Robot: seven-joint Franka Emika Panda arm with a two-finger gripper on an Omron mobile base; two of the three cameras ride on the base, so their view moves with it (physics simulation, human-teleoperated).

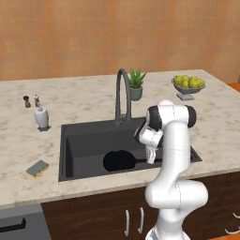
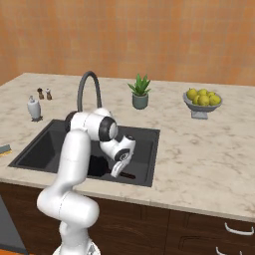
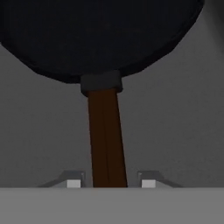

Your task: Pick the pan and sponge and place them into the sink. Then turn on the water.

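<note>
Pan point(image 1: 119, 161) was found lying on the floor of the sink point(image 1: 84, 140), its round black bowl flat and its long dark handle point(image 3: 106, 135) pointed toward the arm. The claw point(image 3: 107, 183) was seen low over the handle, its tips parted with a gap on each side, so nothing was judged to be gripped. A risk was noted: a careless withdrawal could catch the handle and drag the pan. The sponge point(image 1: 37, 168), grey-blue over yellow, was recorded on the desk point(image 1: 93, 101) left of the sink, not yet placed. No water was observed at the faucet point(image 1: 123, 93).
</note>
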